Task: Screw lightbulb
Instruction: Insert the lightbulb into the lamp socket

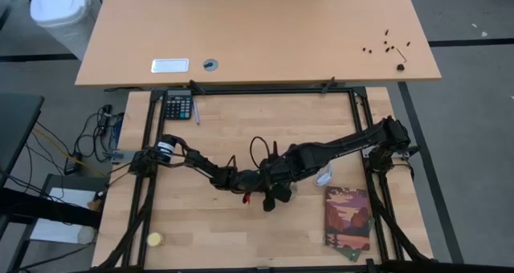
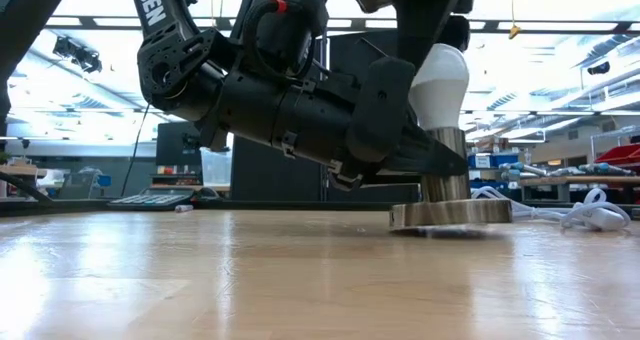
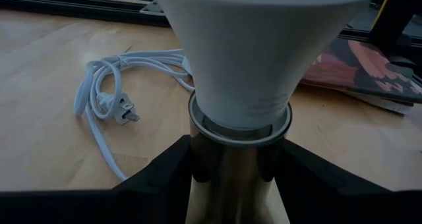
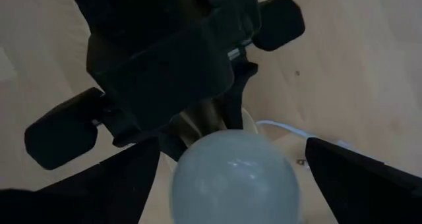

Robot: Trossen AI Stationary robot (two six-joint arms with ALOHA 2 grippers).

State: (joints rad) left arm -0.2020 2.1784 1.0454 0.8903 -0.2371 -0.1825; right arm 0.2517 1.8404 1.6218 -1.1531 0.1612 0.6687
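A wooden table [image 1: 217, 233] is seen. On it, a socket disc [image 2: 450, 213] stands near centre, a calculator [image 1: 178, 107] at ten o'clock, a yellow ball [image 1: 154, 239] at seven, a booklet [image 1: 348, 217] at four, and a white cable [image 3: 105, 102] beside the disc.

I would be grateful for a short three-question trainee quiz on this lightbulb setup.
1. True or false: the lightbulb stands upright in the brass socket.
2. Which gripper clamps the socket's stem?
A. left gripper
B. right gripper
C. neither
3. Fill in: the right gripper's fingers stand ____ on either side of the bulb, not touching it.

Key:
1. True; the bulb's neck sits in the socket collar.
2. A; its fingers press the stem from both sides.
3. Open; gaps show between each finger and the glass. A white power cord lies on the table beside it.
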